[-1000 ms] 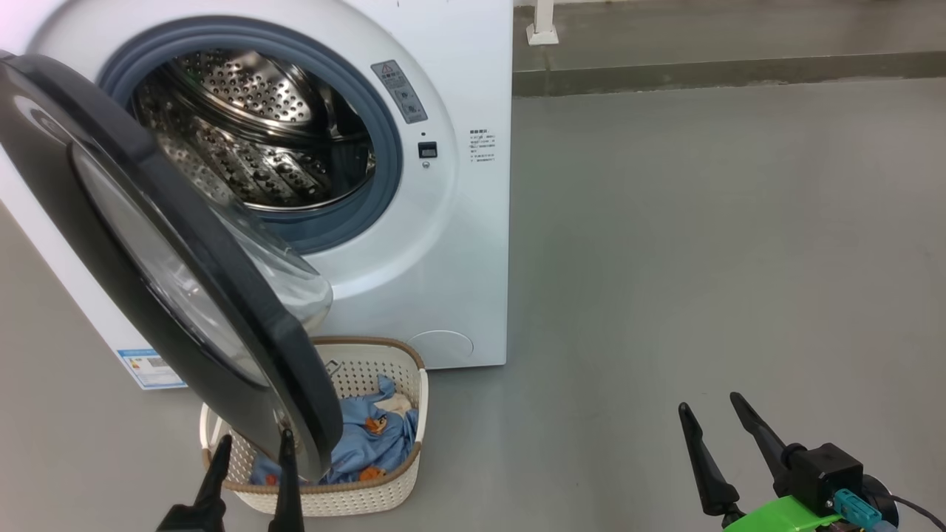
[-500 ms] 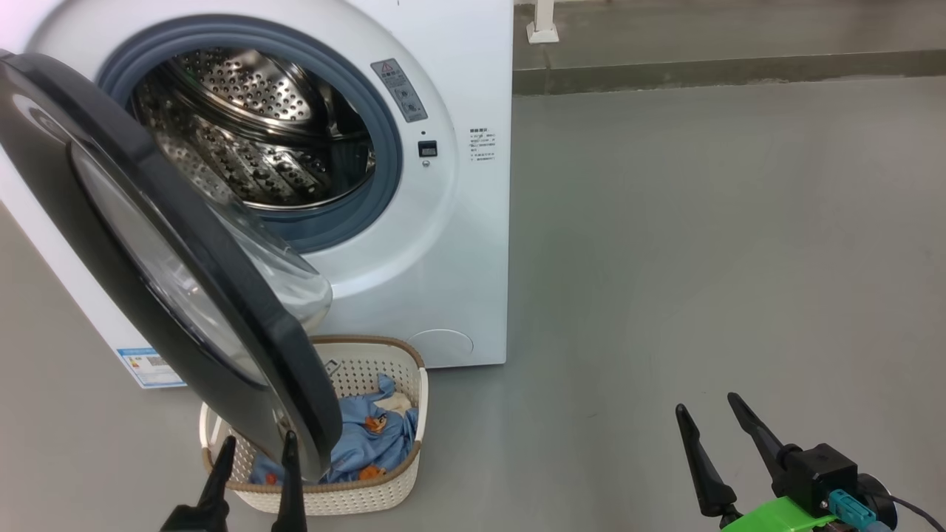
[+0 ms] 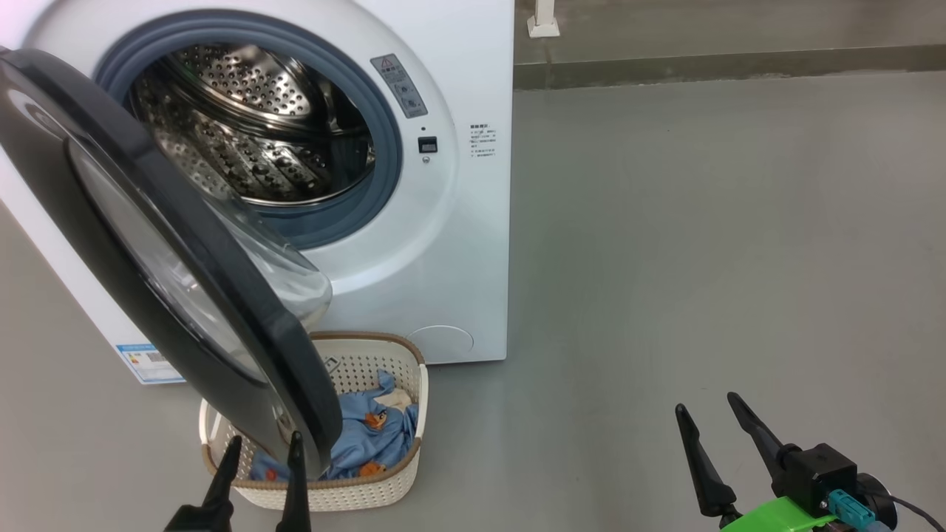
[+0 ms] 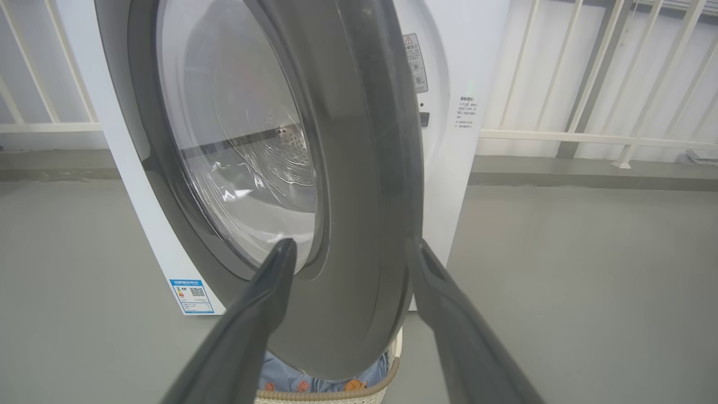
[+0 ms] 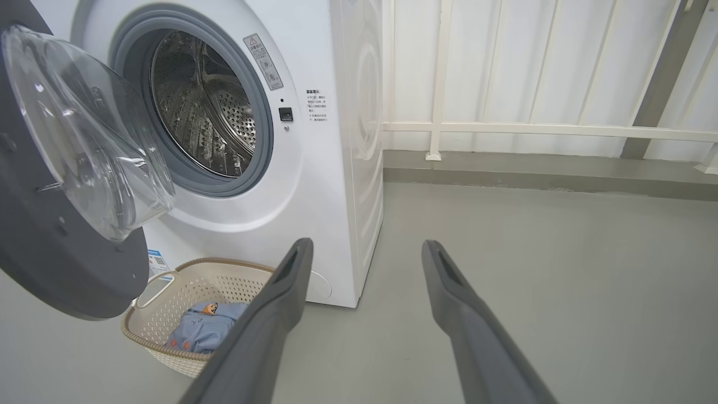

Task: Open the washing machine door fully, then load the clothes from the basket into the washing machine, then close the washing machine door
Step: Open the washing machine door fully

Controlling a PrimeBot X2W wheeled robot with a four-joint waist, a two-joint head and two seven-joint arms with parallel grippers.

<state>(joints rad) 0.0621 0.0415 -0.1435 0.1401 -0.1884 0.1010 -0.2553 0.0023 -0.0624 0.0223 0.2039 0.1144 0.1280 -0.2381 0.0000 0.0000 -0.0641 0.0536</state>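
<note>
Two open hands: left hand [image 3: 264, 439] has stayed by the washing machine door [image 3: 236, 310] rim (right hand [image 3: 704, 402] unmoved, empty).

The washing machine [image 3: 458, 222] stands on the floor [image 3: 702, 258], with a railing [image 5: 533, 129] behind it. The washing machine door [image 3: 185, 295] hangs open at its left, overhanging the basket [image 3: 355, 499]. The basket sits before the machine, with the clothes [image 3: 369, 436] in it.

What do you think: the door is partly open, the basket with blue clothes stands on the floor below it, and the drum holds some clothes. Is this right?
Not quite: the drum is empty, as the head view shows. The rest stands: the door is partly open, and the basket with blue clothes stands on the floor below it.
</note>
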